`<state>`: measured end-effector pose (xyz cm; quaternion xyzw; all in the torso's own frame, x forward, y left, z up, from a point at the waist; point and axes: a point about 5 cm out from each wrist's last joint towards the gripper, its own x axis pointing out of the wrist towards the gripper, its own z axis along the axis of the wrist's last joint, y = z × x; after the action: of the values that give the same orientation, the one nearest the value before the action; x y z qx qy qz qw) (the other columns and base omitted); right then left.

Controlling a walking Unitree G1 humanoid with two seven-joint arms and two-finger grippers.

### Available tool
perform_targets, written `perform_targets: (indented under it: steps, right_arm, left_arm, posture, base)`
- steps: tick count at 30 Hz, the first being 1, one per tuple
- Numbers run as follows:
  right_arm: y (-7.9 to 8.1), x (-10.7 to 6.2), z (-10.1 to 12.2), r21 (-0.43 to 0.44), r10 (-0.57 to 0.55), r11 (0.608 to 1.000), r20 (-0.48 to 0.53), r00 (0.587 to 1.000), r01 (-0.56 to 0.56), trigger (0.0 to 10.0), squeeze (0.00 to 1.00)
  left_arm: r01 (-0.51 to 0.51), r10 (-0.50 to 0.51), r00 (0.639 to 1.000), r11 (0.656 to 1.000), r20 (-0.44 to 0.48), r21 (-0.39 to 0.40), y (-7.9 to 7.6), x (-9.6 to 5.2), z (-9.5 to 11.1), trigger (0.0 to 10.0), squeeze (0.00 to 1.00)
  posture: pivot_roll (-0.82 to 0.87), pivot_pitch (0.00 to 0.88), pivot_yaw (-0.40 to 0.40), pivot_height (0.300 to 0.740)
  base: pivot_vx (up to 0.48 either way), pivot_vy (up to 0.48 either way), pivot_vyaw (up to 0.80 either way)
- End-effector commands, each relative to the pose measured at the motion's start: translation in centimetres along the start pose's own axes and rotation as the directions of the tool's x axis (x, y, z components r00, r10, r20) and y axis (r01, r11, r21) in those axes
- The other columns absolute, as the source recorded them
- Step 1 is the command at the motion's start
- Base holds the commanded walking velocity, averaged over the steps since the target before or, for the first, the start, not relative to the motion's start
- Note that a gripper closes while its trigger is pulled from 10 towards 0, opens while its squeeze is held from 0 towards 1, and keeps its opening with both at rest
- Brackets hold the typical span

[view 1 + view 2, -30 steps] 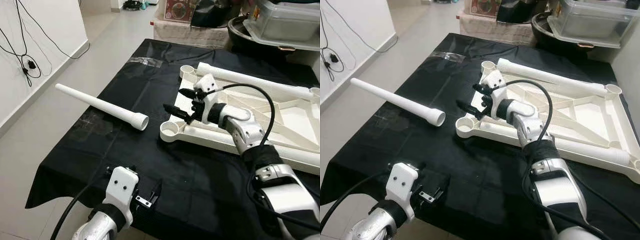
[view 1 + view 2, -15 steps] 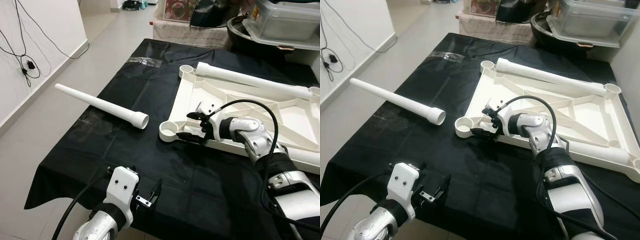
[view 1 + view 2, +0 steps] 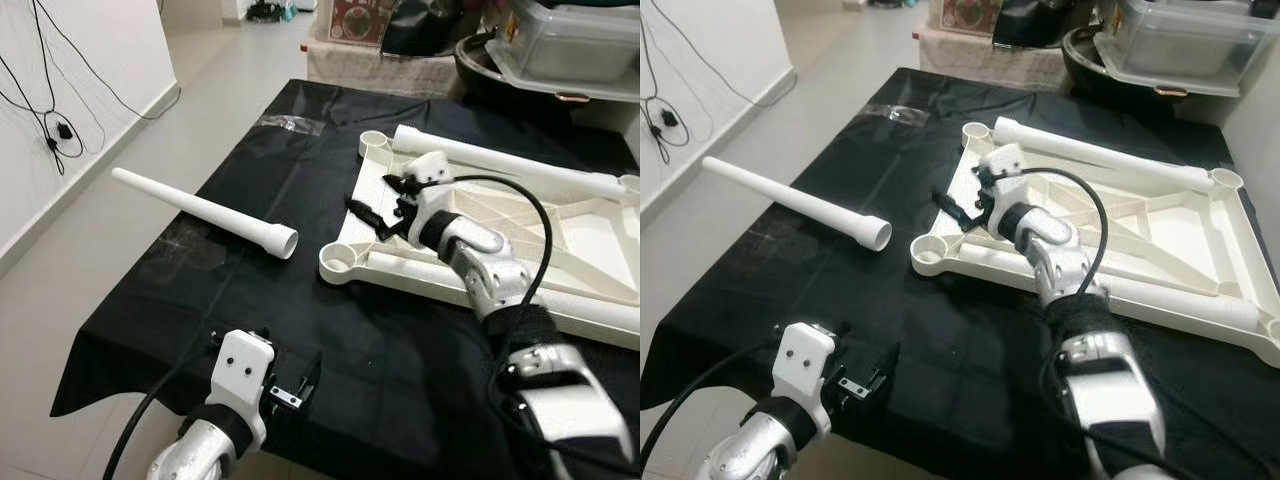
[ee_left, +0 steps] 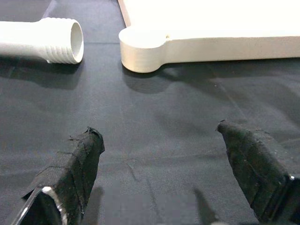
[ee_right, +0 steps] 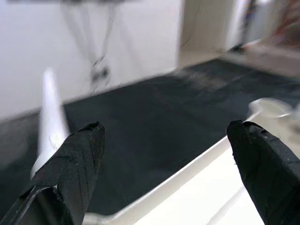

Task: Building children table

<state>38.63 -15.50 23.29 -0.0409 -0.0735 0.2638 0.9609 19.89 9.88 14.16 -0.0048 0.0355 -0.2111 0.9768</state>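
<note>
1. we see the right claw with its fingers apart, empty, raised over the left edge of the upturned white tabletop that lies on the black-covered desk.
2. the left claw hangs low at the desk's near edge, fingers spread, gripping nothing.
3. a loose white leg lies beyond the left claw, just beside the tabletop's corner socket, not touching.

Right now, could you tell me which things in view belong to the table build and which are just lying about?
For the build:
- upturned white tabletop
- loose white leg on the black cloth
- leg along the tabletop's far edge
- leg along its near edge

Just lying about:
- clear plastic bin
- wall cables
- black cloth
</note>
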Motion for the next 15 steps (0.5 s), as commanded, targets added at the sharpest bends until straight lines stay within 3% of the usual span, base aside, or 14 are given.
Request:
perform_targets:
  steps: [1,3,11,15]
  right_arm:
    - [-0.1,-0.3,0.1,0.011,-0.030,1.000,0.027,0.999,0.029,10.0,0.00]
    - [0.5,-1.1,-0.4,0.034,-0.089,0.996,0.067,0.994,0.086,10.0,0.00]
    - [1.2,-1.9,-1.1,0.045,-0.135,0.990,0.066,0.989,0.133,10.0,0.00]
    - [1.6,-1.8,-1.0,0.054,-0.152,0.987,0.070,0.986,0.149,10.0,0.00]
  left_arm:
    - [-0.011,0.011,1.000,1.000,-0.019,0.008,0.1,-0.1,-0.5,10.0,0.00]
    - [-0.015,0.015,1.000,1.000,-0.020,0.011,0.2,0.0,-0.6,10.0,0.00]
    - [-0.033,0.033,0.999,0.999,-0.018,0.004,0.6,0.2,-0.7,10.0,0.00]
    - [-0.041,0.041,0.999,0.999,-0.020,-0.002,0.7,0.3,-0.8,10.0,0.00]
  posture:
    - [0.08,0.122,-0.093,0.740]
    - [0.08,0.107,-0.085,0.740]
    - [0.08,0.096,-0.076,0.740]
    - [0.08,0.099,-0.077,0.740]
  base:
    - [0.000,0.000,0.00]
    - [0.000,0.000,0.00]
    - [0.000,0.000,-0.19]
    - [0.000,0.376,0.00]
